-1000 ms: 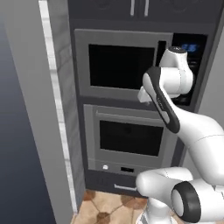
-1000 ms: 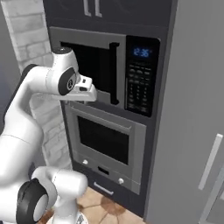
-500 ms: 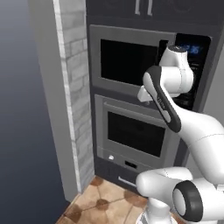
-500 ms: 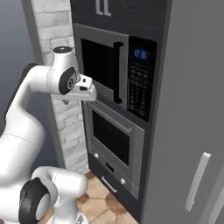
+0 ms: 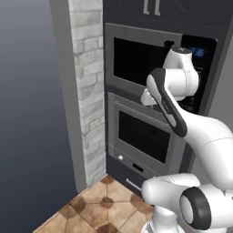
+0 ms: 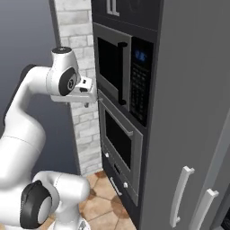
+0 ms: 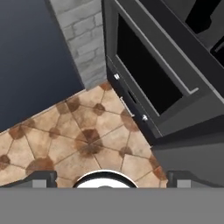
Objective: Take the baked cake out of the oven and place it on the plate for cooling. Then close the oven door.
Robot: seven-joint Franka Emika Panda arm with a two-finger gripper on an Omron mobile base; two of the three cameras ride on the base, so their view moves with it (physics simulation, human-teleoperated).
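At the far left of the left base view a plain grey wall (image 5: 32, 104) runs down to a brown tiled floor (image 5: 98, 207). Next to it rises a narrow column of pale brick (image 5: 88, 86), and beside that the dark appliance tower. In the tower the oven (image 5: 143, 136) sits low, under the microwave (image 5: 136, 59), facing out toward the robot. The oven door (image 5: 144, 135) is shut and upright, its long axis horizontal, with the dark glass window set wide across it and the bar handle (image 5: 136, 110) running level along its top edge. Because the door is closed and the glass is dark, the inside of the oven cannot be made out. Below the door a drawer front (image 5: 132, 182) carries a pale pull.

The white arm crosses in front of the tower's right part and hides the right ends of the oven and the microwave. The gripper (image 6: 92, 90) hangs at the level of the seam between microwave and oven, apart from both; in the hand view its fingers (image 7: 41, 178) stand spread wide with nothing between them. At the far right of the right base view stand tall grey cabinet doors (image 6: 193, 134) with pale handles, cut off by the frame.
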